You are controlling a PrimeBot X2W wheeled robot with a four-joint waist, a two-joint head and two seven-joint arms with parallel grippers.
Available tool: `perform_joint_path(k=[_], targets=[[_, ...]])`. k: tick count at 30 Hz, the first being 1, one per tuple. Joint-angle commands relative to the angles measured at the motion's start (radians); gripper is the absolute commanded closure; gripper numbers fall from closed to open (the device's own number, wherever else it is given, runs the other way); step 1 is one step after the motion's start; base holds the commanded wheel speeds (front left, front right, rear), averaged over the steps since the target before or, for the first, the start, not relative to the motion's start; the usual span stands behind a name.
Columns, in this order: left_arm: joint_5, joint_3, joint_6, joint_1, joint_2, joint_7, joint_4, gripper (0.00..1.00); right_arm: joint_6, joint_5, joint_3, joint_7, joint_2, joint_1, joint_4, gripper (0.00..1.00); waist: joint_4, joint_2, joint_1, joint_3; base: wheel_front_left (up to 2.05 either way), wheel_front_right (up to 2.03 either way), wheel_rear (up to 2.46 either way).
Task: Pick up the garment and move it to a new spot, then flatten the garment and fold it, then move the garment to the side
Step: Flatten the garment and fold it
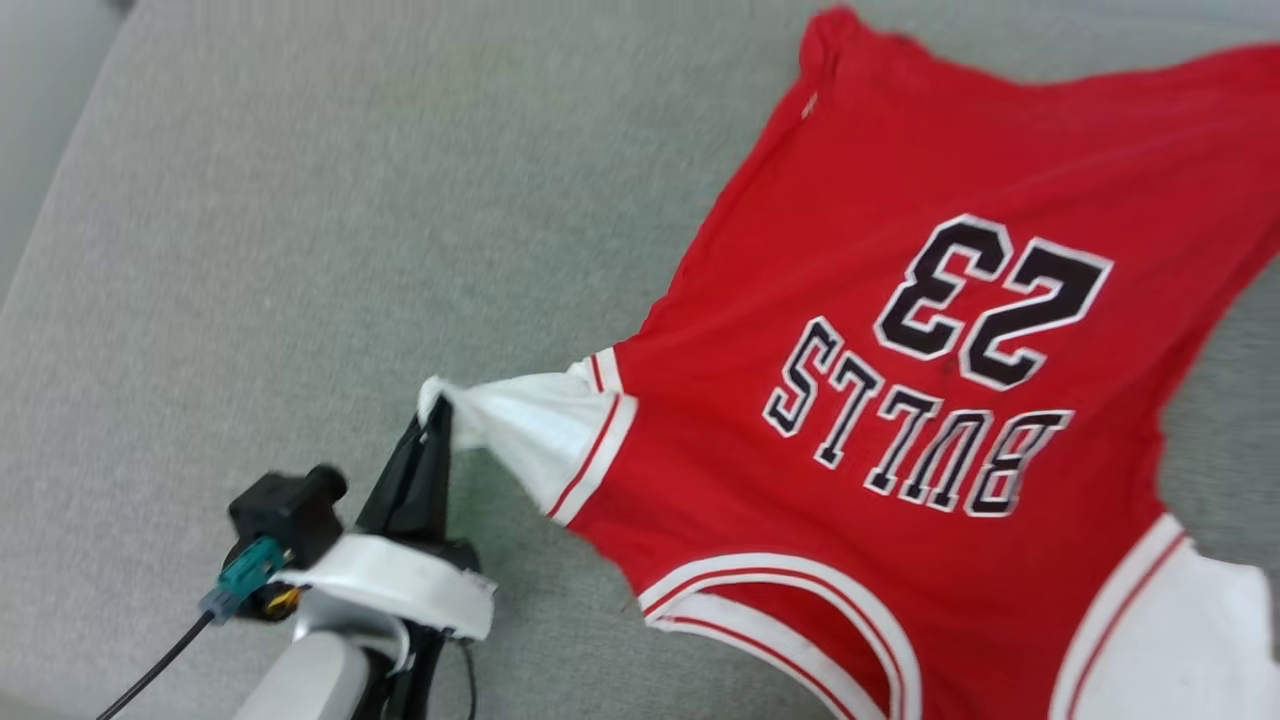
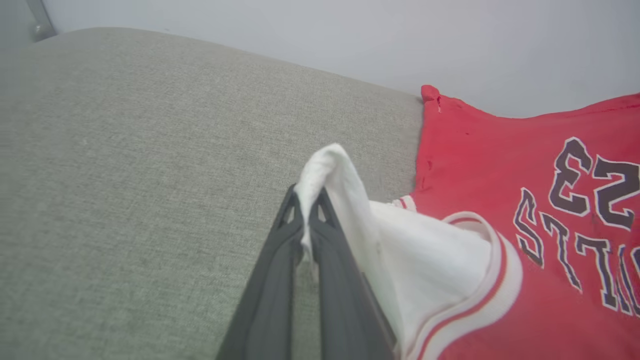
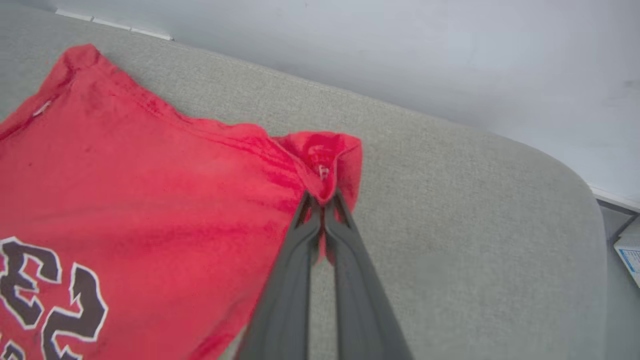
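The red garment (image 1: 900, 300) lies spread on a grey cushion, print side up, its black "BULLS 23" print reading upside down in the head view. My left gripper (image 1: 432, 420) is shut on the tip of one white sleeve (image 1: 530, 430), pulling it out to the left. In the left wrist view that gripper (image 2: 307, 200) pinches the white sleeve (image 2: 420, 240), which drapes over the right finger. In the right wrist view my right gripper (image 3: 322, 200) is shut on a bunched red hem corner of the garment (image 3: 125, 175), lifted slightly off the cushion.
The grey fabric cushion (image 1: 350, 200) stretches wide to the left of the garment. A pale wall (image 3: 400, 45) rises behind the cushion's far edge. A small box (image 3: 627, 250) sits on the floor beyond the cushion's right end.
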State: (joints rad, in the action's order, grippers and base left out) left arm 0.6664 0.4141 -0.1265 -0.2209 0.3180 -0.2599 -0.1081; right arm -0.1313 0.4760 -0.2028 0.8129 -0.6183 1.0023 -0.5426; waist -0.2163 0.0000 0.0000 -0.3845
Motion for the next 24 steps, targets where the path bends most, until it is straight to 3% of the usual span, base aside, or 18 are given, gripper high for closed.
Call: perform_joint_path(k=[1,6,11,13,14,21,22,23,24], targets=[[0.003,-0.008,-0.006,0.016,0.011,-0.005,-0.005,1.00,0.001,0.021,-0.004,0.003,-0.022,-0.040,0.019,1.00,0.069,0.0000,0.0000,0.086,0.00,0.00,0.00],[0.028,-0.044,-0.038,0.102,0.045,0.004,-0.006,1.00,0.001,0.091,-0.018,0.014,-0.092,-0.251,0.141,1.00,0.142,0.0000,0.0000,0.184,0.00,0.00,0.00],[0.052,-0.078,-0.074,0.180,0.073,0.018,0.009,1.00,0.001,0.130,0.035,0.028,-0.095,-0.525,0.241,1.00,0.210,0.0000,0.0000,0.248,0.00,0.00,0.00],[0.060,-0.085,-0.088,0.207,0.082,0.028,0.022,1.00,0.001,0.139,0.069,0.024,-0.074,-0.638,0.273,1.00,0.231,0.0000,0.0000,0.266,0.00,0.00,0.00],[0.066,-0.092,-0.104,0.237,0.096,0.043,0.039,1.00,0.001,0.146,0.122,0.039,-0.030,-0.810,0.308,1.00,0.258,0.0000,0.0000,0.284,0.00,0.00,0.00],[0.073,-0.096,-0.128,0.277,0.116,0.071,0.066,1.00,0.001,0.150,0.181,0.092,0.121,-1.094,0.342,0.98,0.294,0.0000,0.0000,0.304,0.00,0.00,0.00],[0.074,-0.095,-0.129,0.278,0.118,0.076,0.069,1.00,0.001,0.155,0.190,0.092,0.142,-1.110,0.348,0.92,0.298,0.0000,0.0000,0.305,0.00,0.00,0.00],[0.073,-0.093,-0.129,0.278,0.121,0.080,0.073,1.00,0.001,0.155,0.199,0.086,0.158,-1.119,0.356,0.75,0.302,0.0000,0.0000,0.305,0.00,0.00,0.00],[0.071,-0.092,-0.131,0.278,0.125,0.083,0.078,1.00,0.001,0.148,0.207,0.077,0.168,-1.119,0.366,0.14,0.306,0.0000,0.0000,0.305,0.00,0.00,0.00]])
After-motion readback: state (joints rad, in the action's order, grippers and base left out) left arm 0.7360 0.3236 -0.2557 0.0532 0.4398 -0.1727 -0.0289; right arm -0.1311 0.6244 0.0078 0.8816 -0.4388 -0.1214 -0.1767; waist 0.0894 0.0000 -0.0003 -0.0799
